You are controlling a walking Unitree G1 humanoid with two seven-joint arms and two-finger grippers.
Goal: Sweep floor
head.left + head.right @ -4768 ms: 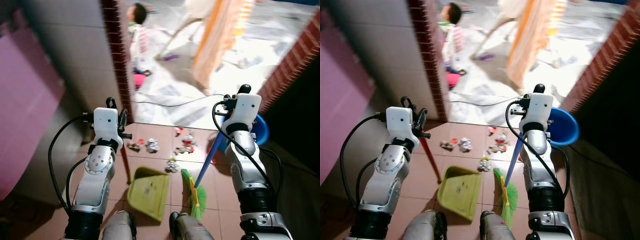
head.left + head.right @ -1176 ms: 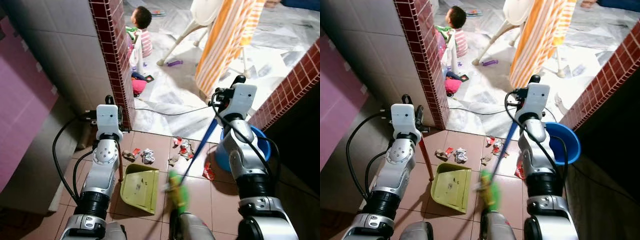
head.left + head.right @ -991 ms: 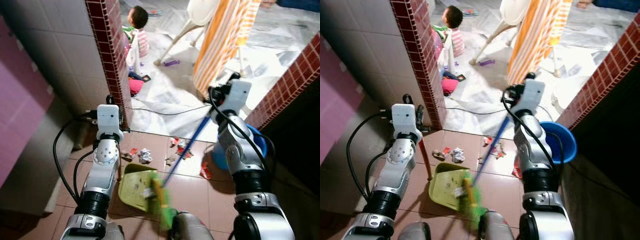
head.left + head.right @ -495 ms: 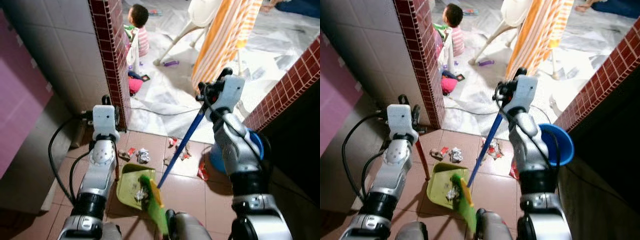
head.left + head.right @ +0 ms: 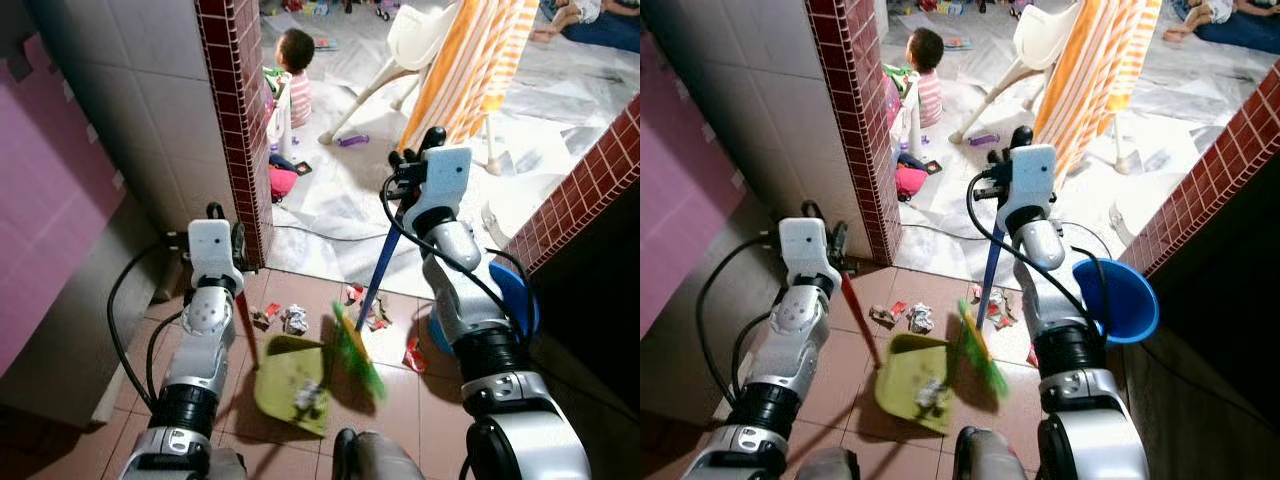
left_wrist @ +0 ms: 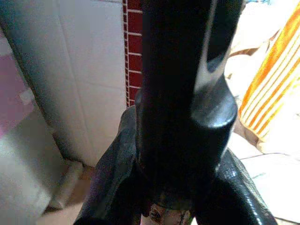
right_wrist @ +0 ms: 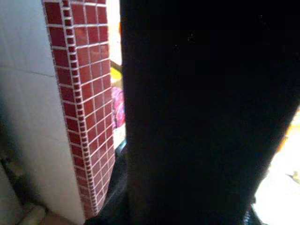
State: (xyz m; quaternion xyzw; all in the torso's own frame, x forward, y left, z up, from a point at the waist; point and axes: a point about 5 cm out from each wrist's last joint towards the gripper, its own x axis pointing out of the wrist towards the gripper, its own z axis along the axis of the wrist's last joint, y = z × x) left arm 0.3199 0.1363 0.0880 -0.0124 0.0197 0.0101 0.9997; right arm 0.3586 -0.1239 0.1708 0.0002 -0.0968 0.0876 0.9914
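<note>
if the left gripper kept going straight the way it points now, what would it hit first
Probably the red brick pillar with its white tiled wall: the left gripper faces them in its wrist view. Depth is unclear.

blue basin (image 5: 1118, 298), white chair (image 5: 1038, 45), seated child (image 5: 927, 75)

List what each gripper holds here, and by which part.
The left gripper holds the yellow-green plastic dustpan by the top of its red handle; the right gripper holds the green-bristled broom by the top of its blue stick.
</note>
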